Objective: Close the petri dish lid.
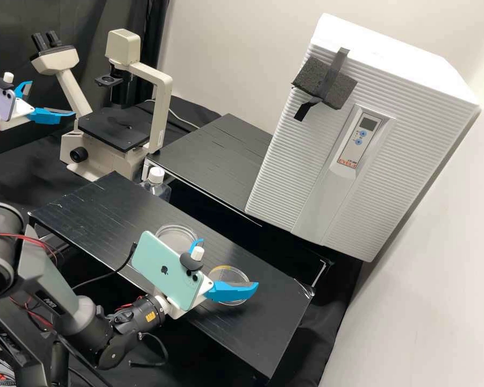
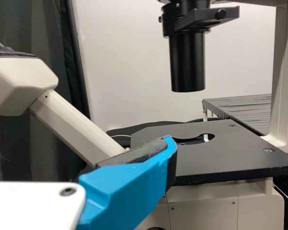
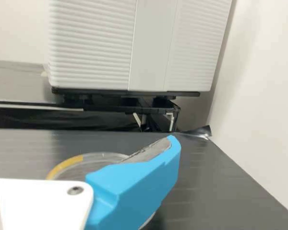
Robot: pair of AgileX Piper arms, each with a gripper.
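Observation:
My right gripper (image 1: 228, 264) stands open over the front bench. One finger lies across the view of a round clear dish piece with a yellow mark (image 1: 224, 268), hiding part of it; whether they touch I cannot tell. A second clear round piece (image 1: 173, 231) rests farther left, partly behind the green phone. Which is the lid is unclear. In the right wrist view, the yellow-marked piece (image 3: 65, 164) lies partly behind a finger of the right gripper (image 3: 81, 143). My left gripper (image 1: 51, 98) is open at the upper left, away from both pieces; in the left wrist view the left gripper (image 2: 84, 151) faces the microscope.
The microscope (image 1: 125, 129) stands behind the front bench (image 1: 115, 199) at the left. A capped bottle (image 1: 156, 183) is near the bench's back edge. A white ribbed box (image 1: 285, 156) stands on the rear bench (image 1: 220, 150), beside the right wall.

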